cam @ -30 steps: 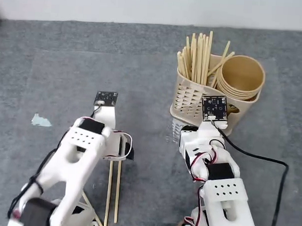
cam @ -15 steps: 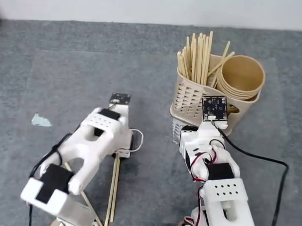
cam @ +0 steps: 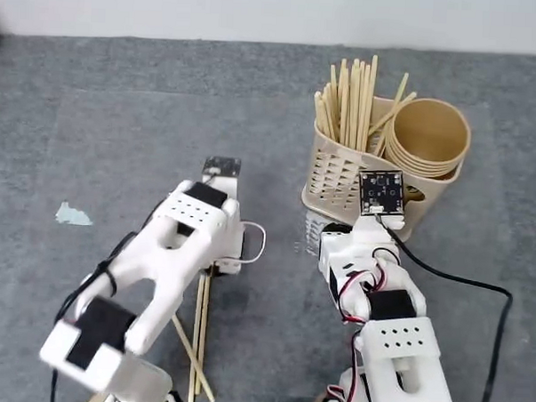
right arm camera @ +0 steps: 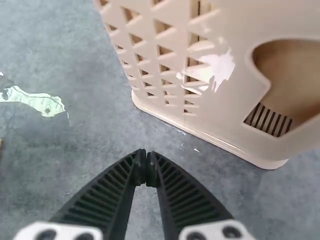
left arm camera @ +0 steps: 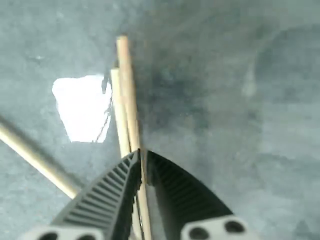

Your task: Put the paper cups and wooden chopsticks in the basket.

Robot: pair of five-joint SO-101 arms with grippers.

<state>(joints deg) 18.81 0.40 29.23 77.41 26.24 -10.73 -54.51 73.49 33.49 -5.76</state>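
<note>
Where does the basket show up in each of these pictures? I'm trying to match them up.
High view: the basket stands at the upper right, holding chopsticks and cups.
Right wrist view: the basket's lattice wall rises just ahead of the right gripper.
Left wrist view: this camera faces loose chopsticks lying on the table.
Shared landmark: the grey mat under everything.

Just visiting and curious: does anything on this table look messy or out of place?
A few chopsticks lie loose on the table, one slanted across the others, not in the basket. A pale scrap lies farther left.
</note>
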